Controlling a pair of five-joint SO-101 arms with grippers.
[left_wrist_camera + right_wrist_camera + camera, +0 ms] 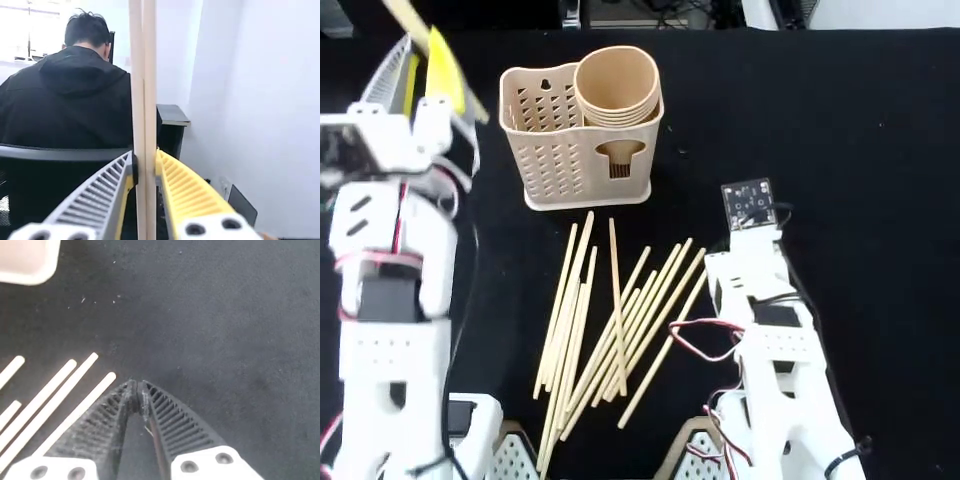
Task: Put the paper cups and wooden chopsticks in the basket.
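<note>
A beige perforated basket point(560, 150) stands at the back middle of the black table, with stacked paper cups point(617, 85) in its right compartment. Several wooden chopsticks point(610, 320) lie fanned out in front of it. My left gripper point(145, 167) is raised high at the back left, left of the basket, and is shut on upright chopsticks point(142, 90); from above, those chopsticks point(408, 18) stick out past its fingers point(445, 62). My right gripper point(136, 392) is shut and empty, low over the cloth just right of the loose chopstick tips point(75, 390).
The basket's base corner point(27, 260) lies ahead of the right gripper. The right arm point(765, 320) stands right of the chopstick pile and the left arm point(390, 300) left of it. Bare black cloth point(860, 150) spreads at the right.
</note>
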